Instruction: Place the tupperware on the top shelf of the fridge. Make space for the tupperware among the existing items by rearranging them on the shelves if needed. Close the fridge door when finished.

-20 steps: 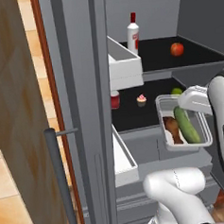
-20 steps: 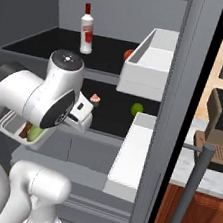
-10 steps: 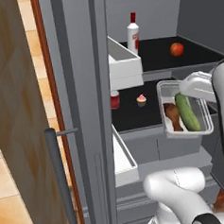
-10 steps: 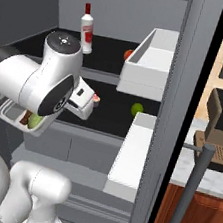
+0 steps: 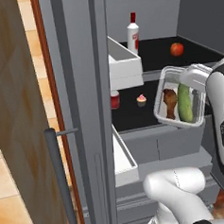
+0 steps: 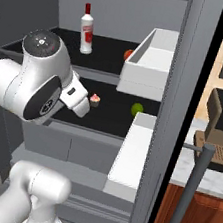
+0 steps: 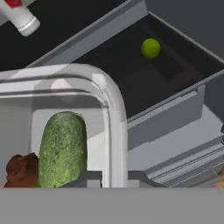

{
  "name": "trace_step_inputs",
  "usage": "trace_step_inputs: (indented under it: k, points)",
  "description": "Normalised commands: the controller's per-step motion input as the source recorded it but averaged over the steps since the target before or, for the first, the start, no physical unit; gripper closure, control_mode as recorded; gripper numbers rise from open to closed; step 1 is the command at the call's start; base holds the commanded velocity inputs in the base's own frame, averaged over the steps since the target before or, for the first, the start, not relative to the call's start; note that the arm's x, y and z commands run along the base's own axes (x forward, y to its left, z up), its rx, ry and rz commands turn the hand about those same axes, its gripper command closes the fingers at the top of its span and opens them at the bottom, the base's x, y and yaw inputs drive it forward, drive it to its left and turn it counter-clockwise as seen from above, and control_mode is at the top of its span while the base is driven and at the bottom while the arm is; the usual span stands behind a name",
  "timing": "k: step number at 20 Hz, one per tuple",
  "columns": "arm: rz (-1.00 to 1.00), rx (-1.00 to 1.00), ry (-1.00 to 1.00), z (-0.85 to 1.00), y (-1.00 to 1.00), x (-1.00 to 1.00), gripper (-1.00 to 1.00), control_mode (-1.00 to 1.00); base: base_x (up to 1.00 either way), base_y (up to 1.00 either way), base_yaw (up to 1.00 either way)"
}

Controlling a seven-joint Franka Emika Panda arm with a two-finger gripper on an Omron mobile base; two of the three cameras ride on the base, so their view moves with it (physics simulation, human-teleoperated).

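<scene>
Item: the tupperware (image 5: pixel 180 103), carried in my gripper (image 7: pixel 105 177), whose fingers pinch its rim at the edge nearest my wrist. In the left base view it is tipped so its open face shows, and it hangs in front of the lower of the shelves (image 5: pixel 133 113), below the level of the top shelf (image 5: pixel 157 58). Its long axis runs away from my hand toward the fridge (image 5: pixel 79 87) interior.

Governing relation: the top shelf lies above and beyond the tupperware, so I judge the coming move to be a lift, then a push inward along that long axis.

Contents of the tupperware: one long green vegetable (image 7: pixel 62 146) and, just beside it, one brown piece of food (image 7: pixel 19 170).

Top shelf, relative to the tupperware:
- white bottle with red cap (image 5: pixel 133 34), upright, above and toward the hinge side.
- red round fruit (image 5: pixel 176 48), directly above, well apart from the bottle. The bare stretch between the two looks wide enough, though the fruit may need shifting.

Lower shelf, relative to the tupperware:
- red can (image 5: pixel 115 100) and tiny cupcake (image 5: pixel 141 99), behind it toward the left door.
- green round fruit (image 6: pixel 137 109), toward the right door.

Door bins (image 5: pixel 124 64): white; contents cannot be told.
</scene>
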Motion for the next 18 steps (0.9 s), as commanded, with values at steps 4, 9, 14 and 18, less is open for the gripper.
trace_step_inputs:
  k: [4,9,14,18]
  points:
    - [-0.05,0.14,-0.13,0.51,0.06,0.05,1.00,-1.00,0.00,0.00,0.00]
    - [0.02,0.13,-0.06,0.50,0.01,0.08,1.00,-1.00,0.00,0.00,0.00]
    - [-0.01,0.08,-0.03,0.18,0.17,0.23,1.00,-1.00,0.00,0.00,0.00]
    - [-0.25,0.08,0.00,0.00,0.41,0.00,1.00,-1.00,0.00,0.00,0.00]
